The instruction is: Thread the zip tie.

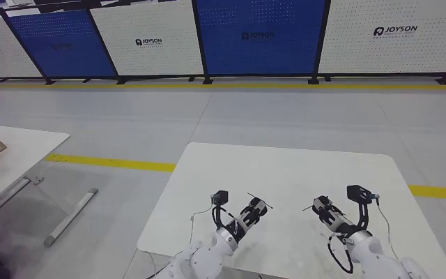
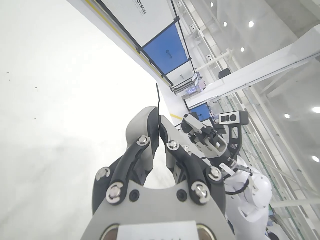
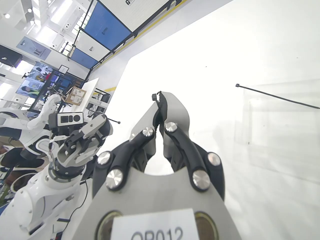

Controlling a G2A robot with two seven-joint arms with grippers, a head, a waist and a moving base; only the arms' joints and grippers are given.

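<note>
Zip tie (image 2: 158, 98), black, shown pinched between the pressed-together fingers of the left gripper (image 2: 158, 119), with a short length of strap projecting beyond the fingertips. The right gripper (image 3: 158, 102) is likewise clamped, on a small black piece (image 3: 153, 97) at its tips. This piece is judged to be a tie's head, though it cannot be told whether it belongs to the same strap. Both grippers are held above the desk (image 1: 293, 167), tips angled toward one another, with a clear gap between them. The strap projecting from the left gripper is not met by what the right gripper holds. A second zip tie (image 3: 277, 96) is seen lying flat on the desk, well apart from the right gripper and untouched. Grasping is judged complete, while threading is not yet begun and no loop is formed. Left to be done: the gap is to be taken up, the strap end lined up with the head's slot, and the strap pushed through.
</note>
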